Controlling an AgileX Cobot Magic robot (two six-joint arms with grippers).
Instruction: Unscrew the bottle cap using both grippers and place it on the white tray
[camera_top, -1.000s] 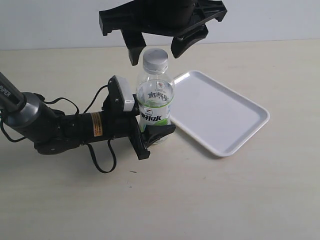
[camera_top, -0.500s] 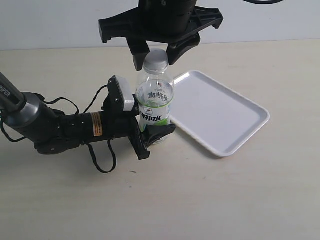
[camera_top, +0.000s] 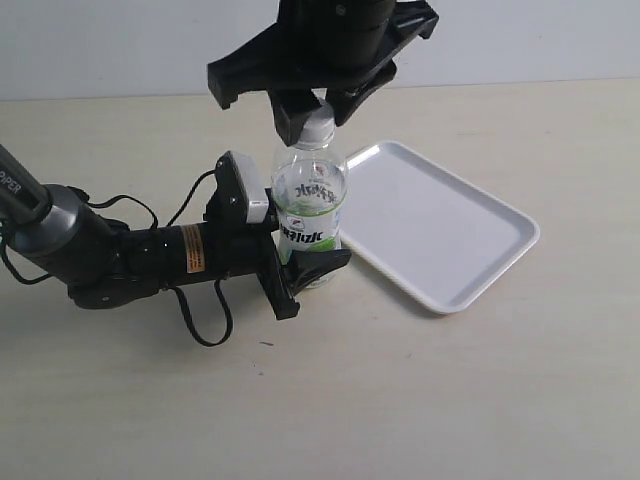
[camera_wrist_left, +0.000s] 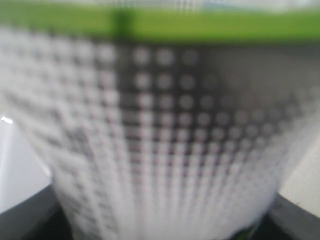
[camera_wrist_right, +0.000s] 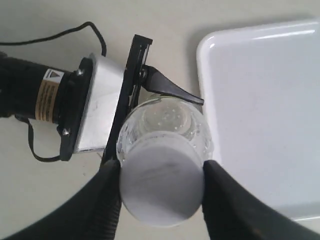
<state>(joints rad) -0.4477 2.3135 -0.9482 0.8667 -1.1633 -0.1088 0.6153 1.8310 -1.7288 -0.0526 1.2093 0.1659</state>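
Bottle upright on table, just beside white tray; left gripper jaws clamped round its labelled lower body; right gripper over the top, 2 jaws narrowed onto opposite sides of bottle cap, cap sitting on the neck.

I work on a pale cream table with a faint grain running across it. It fills nearly all of the exterior view, from 3 round through 6 to 9 o'clock. At 12 o'clock a plain, pale grey-blue wall rises behind its far edge, and the line where they meet sits a little lower toward 9 o'clock. A small dark speck lies on the table toward 7 o'clock. The light is soft and even, with faint, blurred shadows.
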